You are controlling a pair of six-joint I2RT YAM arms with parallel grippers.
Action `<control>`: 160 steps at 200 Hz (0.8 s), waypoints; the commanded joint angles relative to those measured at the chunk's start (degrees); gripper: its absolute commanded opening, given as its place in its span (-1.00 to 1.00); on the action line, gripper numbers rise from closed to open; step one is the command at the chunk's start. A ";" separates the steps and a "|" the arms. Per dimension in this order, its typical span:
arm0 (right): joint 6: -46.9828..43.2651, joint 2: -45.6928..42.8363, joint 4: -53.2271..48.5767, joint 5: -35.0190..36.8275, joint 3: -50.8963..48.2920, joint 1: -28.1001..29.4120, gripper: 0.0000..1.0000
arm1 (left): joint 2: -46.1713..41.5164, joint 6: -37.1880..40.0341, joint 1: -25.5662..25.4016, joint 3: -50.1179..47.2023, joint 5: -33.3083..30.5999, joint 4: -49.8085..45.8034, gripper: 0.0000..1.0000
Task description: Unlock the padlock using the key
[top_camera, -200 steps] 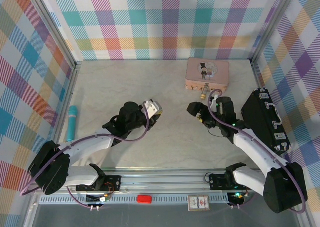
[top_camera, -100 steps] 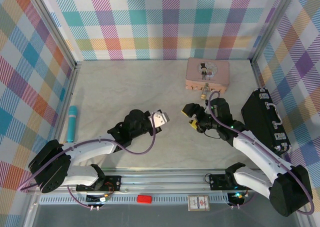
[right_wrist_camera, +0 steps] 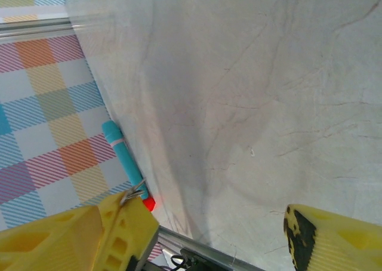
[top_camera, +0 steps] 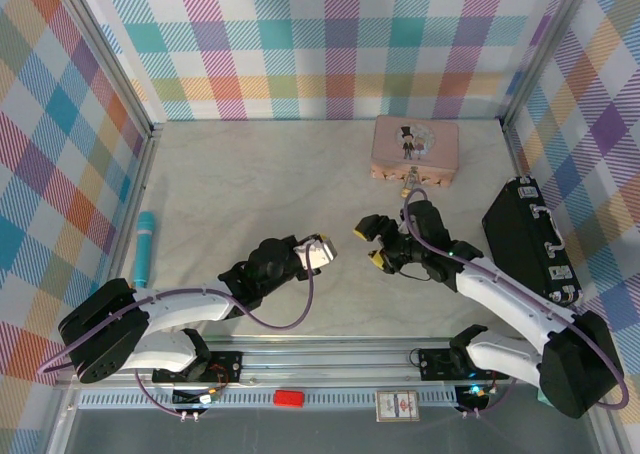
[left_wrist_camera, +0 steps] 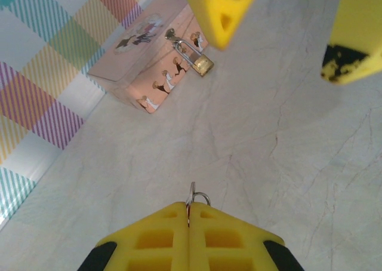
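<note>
Left gripper is clamped tight, yellow fingers pressed flat together with the key pinched between them; a thin metal sliver and a small ring poke out past the tips. Right gripper is spread wide with nothing in it, facing the left one over mid-table. Padlock hangs off the front latch of the pink tin near the back wall, apart from both grippers. Teal cylinder lies by the left wall, black case on the right.

The bench is lit brightly and evenly from above; only soft, diffuse shadows are cast on it. Wrist views are softened at near range.
</note>
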 commanded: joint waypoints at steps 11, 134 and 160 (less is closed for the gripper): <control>4.33 0.99 1.86 2.25 1.62 1.62 0.55 | -1.98 0.25 -0.57 -1.91 1.08 3.74 -1.00; 9.65 8.23 10.94 2.34 4.74 8.69 0.17 | -1.67 0.50 -0.66 -2.37 6.31 2.83 -1.00; 10.19 9.59 12.38 1.69 4.88 8.95 0.02 | -0.86 0.68 -0.66 -2.29 6.34 2.84 -1.00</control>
